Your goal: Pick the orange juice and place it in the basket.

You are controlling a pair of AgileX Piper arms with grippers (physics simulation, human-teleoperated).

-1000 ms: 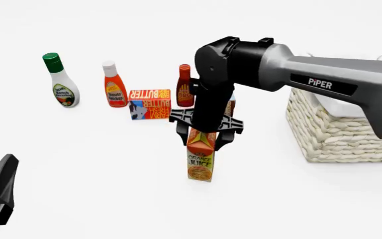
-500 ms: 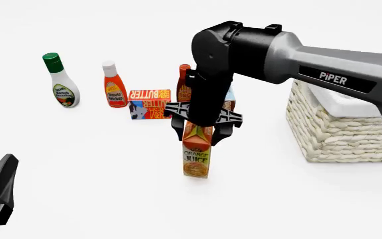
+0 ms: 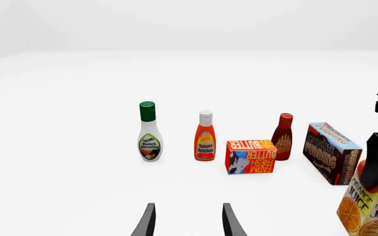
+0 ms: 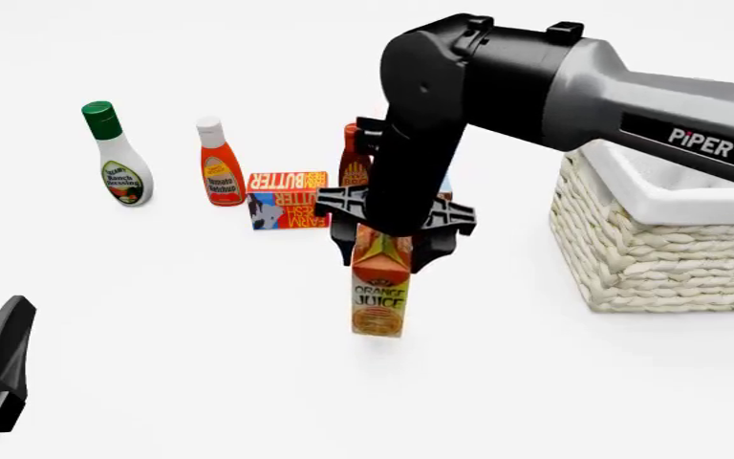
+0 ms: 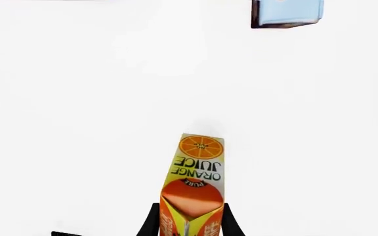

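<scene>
I have the tall orange-yellow gable-top orange juice carton (image 4: 381,288) pinched at its peaked top by the right gripper (image 4: 385,251), its black fingers (image 5: 151,222) pressed against either side of the gable in the right wrist view. Compared with a second ago, the carton has come up off the white table (image 4: 214,382) and hangs upright in the air with a faint shadow under it; it sits a little higher in the front view, and the arm's elbow has risen and swung toward the far side. To me that means the grasp has held and the lift is under way, so what is left is the carry.

The large cream-white woven wicker basket with white cloth lining (image 4: 654,249) stands well apart on the right, its rim higher than the carton's base (I would want more height before crossing).

The left gripper (image 3: 187,221) waits low near the front edge, fingers parted and empty, facing the row of bottles and the flat orange-red butter box (image 3: 251,156).
</scene>
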